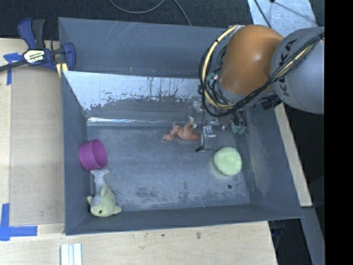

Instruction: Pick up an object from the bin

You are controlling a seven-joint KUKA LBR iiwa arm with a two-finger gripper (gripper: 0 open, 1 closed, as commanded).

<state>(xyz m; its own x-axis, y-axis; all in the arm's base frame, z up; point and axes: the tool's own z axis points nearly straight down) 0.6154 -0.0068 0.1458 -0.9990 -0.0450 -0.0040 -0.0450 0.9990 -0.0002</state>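
Starting at the left of the bin (138,43), I see a purple cup (92,154) lying on its side, smooth and hard-looking, its mouth facing the front right. Just in front of it, in the front left corner, lies a soft yellow-green toy (103,203), fish-like, with a pale grey part pointing toward the cup. Both are well apart from the arm.

Toward the middle, near the back wall, lies a small orange-brown figure (180,133), lumpy and irregular with thin limbs sticking out. The gripper (208,142) hangs low just beside its right end. It is the nearest thing, so I take it as the likely pick. Whether the gripper is released or clenched I cannot tell from here, and I see nothing held in it.

If I go for the figure, I would shift left to centre over its thicker body, not a limb, and close across its narrow side. I judge that its uneven shape may twist out of a grasp at the end.

Right of the gripper rests a pale green ball (227,162), matte and spongy-looking, a rounder alternative.
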